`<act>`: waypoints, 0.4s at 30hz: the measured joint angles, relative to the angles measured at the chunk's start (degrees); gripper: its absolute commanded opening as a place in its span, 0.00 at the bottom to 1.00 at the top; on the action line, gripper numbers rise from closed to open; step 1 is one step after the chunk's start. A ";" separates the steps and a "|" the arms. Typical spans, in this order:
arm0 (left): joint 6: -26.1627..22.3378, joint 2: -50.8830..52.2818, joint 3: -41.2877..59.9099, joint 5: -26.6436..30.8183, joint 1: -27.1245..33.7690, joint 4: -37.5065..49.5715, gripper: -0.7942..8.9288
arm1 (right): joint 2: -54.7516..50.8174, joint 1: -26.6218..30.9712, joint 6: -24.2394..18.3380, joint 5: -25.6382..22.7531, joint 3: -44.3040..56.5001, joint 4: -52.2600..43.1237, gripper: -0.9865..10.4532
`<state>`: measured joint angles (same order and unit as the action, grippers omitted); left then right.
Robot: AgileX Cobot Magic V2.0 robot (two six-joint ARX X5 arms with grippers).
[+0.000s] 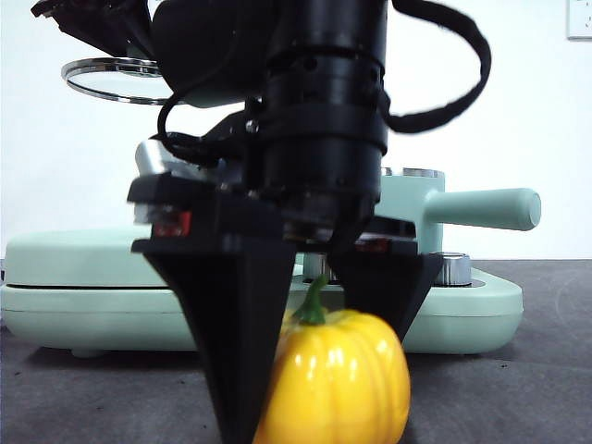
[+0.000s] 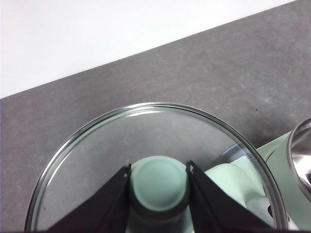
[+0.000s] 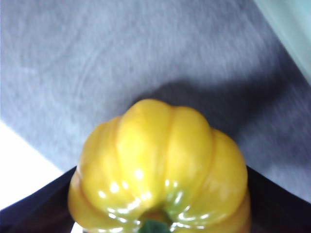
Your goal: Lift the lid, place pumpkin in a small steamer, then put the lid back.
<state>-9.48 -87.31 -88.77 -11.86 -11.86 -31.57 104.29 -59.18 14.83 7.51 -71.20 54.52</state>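
Nearest the front camera: pumpkin (image 1: 338,379), glossy yellow, green stem up, sitting low on the dark grey table (image 1: 518,388). Right gripper (image 1: 314,361) comes straight down over it, one black jaw on each side of the pumpkin. The near jaw covers the pumpkin's left edge in the front view. In the right wrist view the pumpkin (image 3: 160,170) fills the space between the jaws, both dark jaws up against its flanks, so the jaws are closed onto the pumpkin. Can't tell if it is still resting on the table or just off it; its base is cut off at the picture edge.

The right arm body is big and dark, blocking most of the middle of the front view, with a black cable loop (image 1: 453,74) at the top.

Behind the pumpkin: a wide flat mint-green appliance base (image 1: 83,296). The steamer pot (image 1: 407,208) stands on it, mostly hidden by the arm, its long handle (image 1: 486,208) sticking out to the right. Pot rim open, nothing covering it.

Far and high, top left: the glass lid (image 1: 116,80) held in the air by the left gripper (image 2: 159,187), clear of the pot. The left wrist view shows both jaws clamped on the lid's green knob (image 2: 159,182), the glass disc (image 2: 97,145) below it, with table and part of the appliance seen through it
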 measured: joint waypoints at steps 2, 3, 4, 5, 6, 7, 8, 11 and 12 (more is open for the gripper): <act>0.00 0.00 0.00 0.00 0.00 0.00 0.17 | 0.02 0.00 0.00 0.00 -1.73 2.45 0.37; 0.00 0.00 0.00 0.00 0.00 0.00 0.17 | 0.11 0.02 0.00 0.00 -3.45 4.35 0.37; 0.00 0.00 0.00 0.00 0.00 0.00 0.17 | 0.13 0.11 -0.04 0.00 -4.94 5.68 0.37; 0.00 0.00 0.00 0.00 0.00 0.00 0.17 | 0.13 0.39 -0.11 0.00 -6.71 7.21 0.37; 0.00 0.00 0.00 0.00 0.00 0.00 0.17 | 0.13 0.72 -0.33 0.00 -8.96 9.03 0.37; 0.00 0.00 0.00 0.00 0.00 0.00 0.17 | 0.13 1.01 -0.68 0.00 -11.39 10.88 0.37; 0.00 0.00 0.00 0.00 0.00 0.00 0.17 | 0.13 1.31 -1.05 0.00 -13.51 12.35 0.37; 0.00 0.00 0.00 0.00 0.00 0.00 0.17 | 0.13 3.37 -2.32 0.00 -20.96 16.85 0.37; 0.00 0.00 0.00 0.00 0.00 0.00 0.17 | 0.13 4.42 -2.84 -0.02 -23.52 18.16 0.37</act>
<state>-9.48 -87.31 -88.77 -11.86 -11.86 -31.57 104.42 -54.76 11.99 7.49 -94.72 72.69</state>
